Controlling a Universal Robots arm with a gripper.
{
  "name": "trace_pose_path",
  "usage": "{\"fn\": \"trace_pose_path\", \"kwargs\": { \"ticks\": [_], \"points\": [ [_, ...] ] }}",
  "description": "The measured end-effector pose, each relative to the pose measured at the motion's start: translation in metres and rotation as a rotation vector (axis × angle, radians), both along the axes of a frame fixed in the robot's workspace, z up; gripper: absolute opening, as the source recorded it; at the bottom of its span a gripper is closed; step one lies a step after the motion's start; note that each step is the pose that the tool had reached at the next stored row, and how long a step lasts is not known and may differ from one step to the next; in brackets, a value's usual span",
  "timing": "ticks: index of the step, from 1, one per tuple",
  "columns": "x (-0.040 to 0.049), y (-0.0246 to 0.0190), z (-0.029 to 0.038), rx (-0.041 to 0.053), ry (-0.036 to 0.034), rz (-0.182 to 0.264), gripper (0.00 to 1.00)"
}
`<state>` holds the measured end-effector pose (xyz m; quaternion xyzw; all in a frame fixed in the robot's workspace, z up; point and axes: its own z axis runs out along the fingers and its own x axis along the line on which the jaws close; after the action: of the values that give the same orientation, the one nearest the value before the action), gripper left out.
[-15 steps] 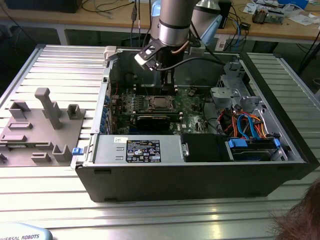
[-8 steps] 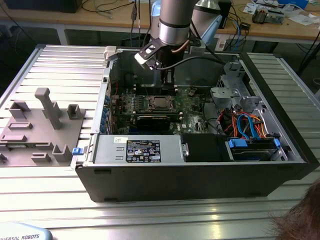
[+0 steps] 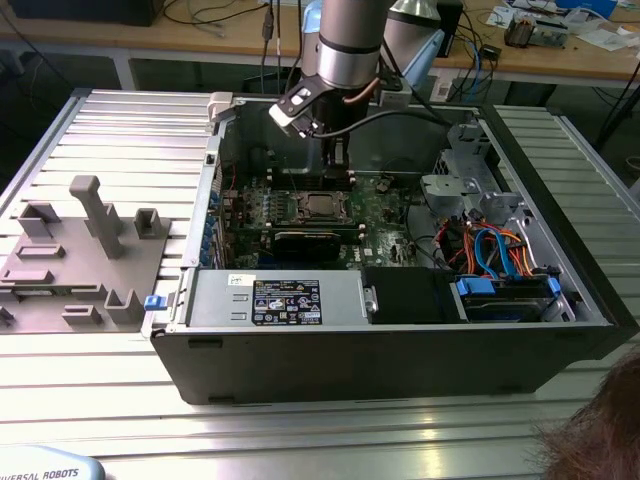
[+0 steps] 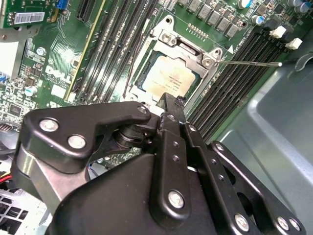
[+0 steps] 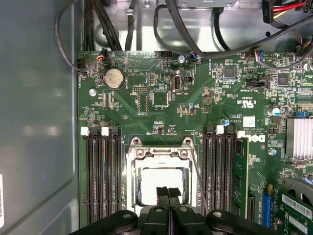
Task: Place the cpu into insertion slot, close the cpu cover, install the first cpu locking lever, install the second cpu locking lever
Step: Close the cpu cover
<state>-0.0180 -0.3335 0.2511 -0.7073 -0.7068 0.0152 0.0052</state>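
Over the open computer case point(image 3: 400, 350) on the slatted worktop point(image 3: 120, 130), in the exterior view, I am hanging my tool point(image 3: 339, 172) just above the green motherboard point(image 3: 385, 215), close to the insertion slot point(image 3: 303, 207) where the cpu point(image 3: 320, 205) is already sitting. Going to the second wrist view, my tool point(image 4: 168, 99) is showing its fingers clenched together, grasping nothing. Its tips are hovering at the near edge of the cpu cover point(image 4: 194, 58), which appears to be lying flat around the chip. One thin locking lever point(image 4: 249, 62) is sticking out free over the memory slots point(image 4: 234, 78). I am judging that lever to be springy, slick wire, best pushed near its far end, and the cover to be thin, stiff and light. Moving to the first wrist view, the cpu point(image 5: 161, 176) is gleaming through the cover's window just beyond my tips. The memory slots are crowding both sides and the case wall point(image 5: 34, 122) is standing near on one side, so open room is lying mostly straight above.
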Motion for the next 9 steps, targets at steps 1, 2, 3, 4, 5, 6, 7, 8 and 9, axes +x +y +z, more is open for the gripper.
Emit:
{"fn": "trace_pose_path", "kwargs": {
  "ticks": [1,2,3,4,5,6,7,8,9],
  "points": [
    [0.0000,0.0000,0.0003,0.0000,0.0000,0.000,0.11],
    [0.0000,0.0000,0.0006,0.0001,0.0000,0.000,0.11],
    [0.0000,0.0000,0.0009,0.0001,-0.0001,0.000,0.11],
    [0.0000,0.0000,0.0011,0.0002,-0.0001,0.000,0.11],
    [0.0000,0.0000,0.0013,0.0002,-0.0001,0.000,0.11],
    [0.0000,0.0000,0.0016,0.0001,-0.0001,0.000,0.11],
    [0.0000,0.0000,0.0019,0.0001,-0.0001,0.000,0.11],
    [0.0000,0.0000,0.0023,0.0001,-0.0001,0.000,0.11],
    [0.0000,0.0000,0.0026,0.0001,-0.0001,0.000,0.11]
  ]
}}
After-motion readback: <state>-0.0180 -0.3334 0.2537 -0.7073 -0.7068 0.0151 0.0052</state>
